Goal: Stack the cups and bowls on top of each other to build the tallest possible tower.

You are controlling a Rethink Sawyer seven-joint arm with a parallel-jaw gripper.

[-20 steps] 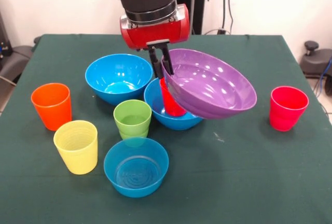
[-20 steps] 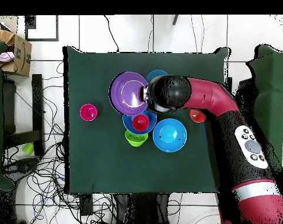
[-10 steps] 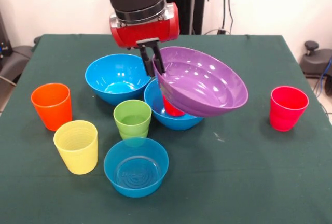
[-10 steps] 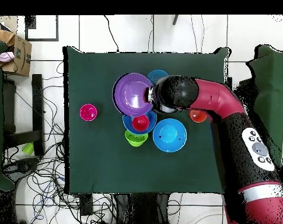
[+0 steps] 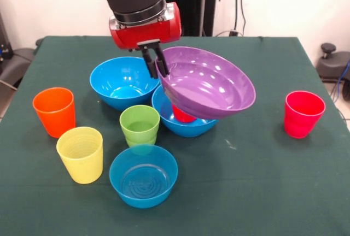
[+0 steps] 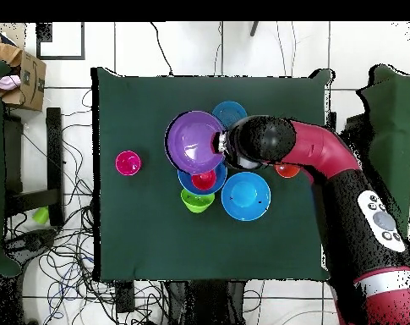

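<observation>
Front view shows my hand (image 5: 155,61) clamped on the tilted purple bowl's (image 5: 210,86) rim, above the red cup (image 5: 183,114) standing in a blue bowl (image 5: 178,124); I judge the tower barely begun, other pieces unstacked on the worktop (image 5: 262,181).

The red and black arm (image 5: 139,6) reaches down from above, wrist near vertical. Its gripper (image 5: 155,61) points downward, jaws pinched closed on the rim of the purple bowl (image 5: 210,83), holding it tilted.

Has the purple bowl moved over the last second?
Yes. The purple bowl, pinched at its rim by the claw, has shifted toward the picture's left in the front view, covering more of the red cup in the blue bowl.
</observation>
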